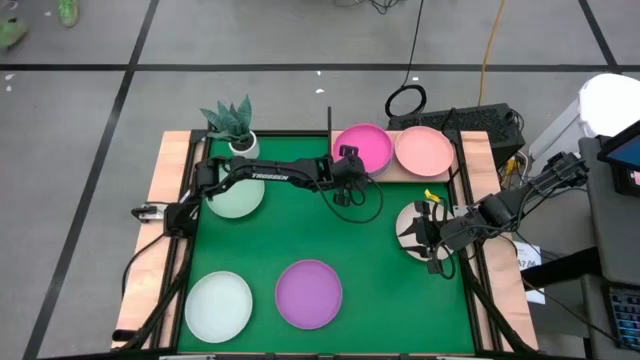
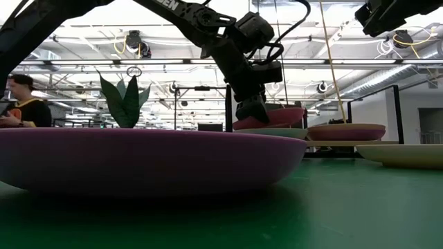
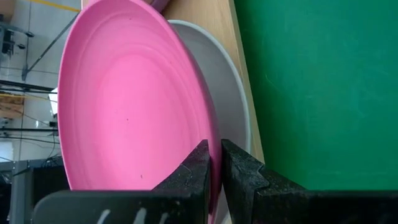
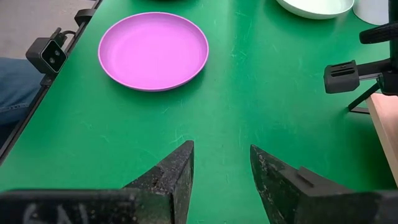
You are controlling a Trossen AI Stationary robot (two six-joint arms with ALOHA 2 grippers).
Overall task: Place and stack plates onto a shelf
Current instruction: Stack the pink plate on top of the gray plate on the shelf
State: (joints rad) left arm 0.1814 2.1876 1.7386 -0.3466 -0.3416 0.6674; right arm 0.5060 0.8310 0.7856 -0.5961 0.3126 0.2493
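My left gripper reaches across the table to the wooden shelf at the far edge and is shut on the hot pink plate. A pale mint plate lies on the shelf under the pink one. The salmon plate rests flat on the shelf to the right. My right gripper is open and hovers by the beige plate near the table's right edge, touching nothing. A purple plate and two more mint plates lie on the green mat. My left gripper pinches the hot pink plate's rim on its near-left side, one finger on the plate's inner face and one on its underside. The fingers come slanting down from the table's near-left. The plate sits tilted over the pale plate; whether they touch, I cannot tell.
A small white pot with a green plant stands at the mat's far left corner, beside the left arm. Bare green mat lies between the purple plate and the beige plate. A person sits in the room behind the table.
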